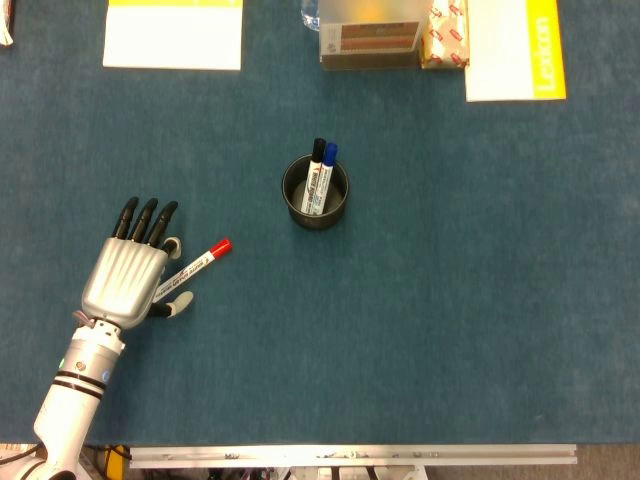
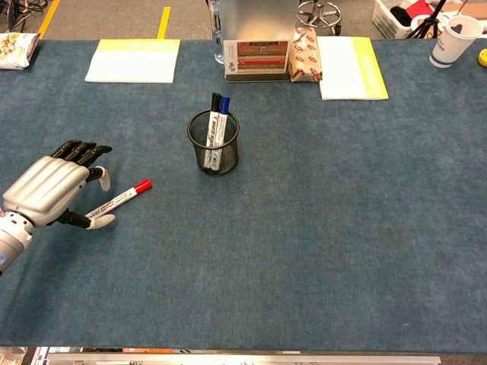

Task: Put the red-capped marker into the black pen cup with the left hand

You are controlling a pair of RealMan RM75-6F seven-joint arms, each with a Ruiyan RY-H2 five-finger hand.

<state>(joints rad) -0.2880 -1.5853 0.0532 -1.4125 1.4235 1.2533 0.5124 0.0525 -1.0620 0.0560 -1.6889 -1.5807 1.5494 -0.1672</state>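
Left hand (image 1: 125, 282) sits palm-down at the near left of the blue table (image 1: 450, 300), fingers (image 1: 146, 218) extended and close together, pointing away from the robot. The thumb tip (image 2: 101, 221) lies at the tail end of the red-capped marker (image 1: 192, 267); whether it touches or only lies beside it cannot be told, and nothing is gripped. The marker lies flat on the table, red cap pointing toward the black pen cup (image 1: 316, 194), well apart from it. The cup stands upright near table centre and holds a black-capped marker (image 2: 215, 114) and a blue-capped marker (image 2: 224, 114). Along the far edge lie a yellow-edged pad (image 1: 173, 33), a box (image 1: 370, 38) and a yellow booklet (image 1: 514, 48). Right hand appears in neither view.
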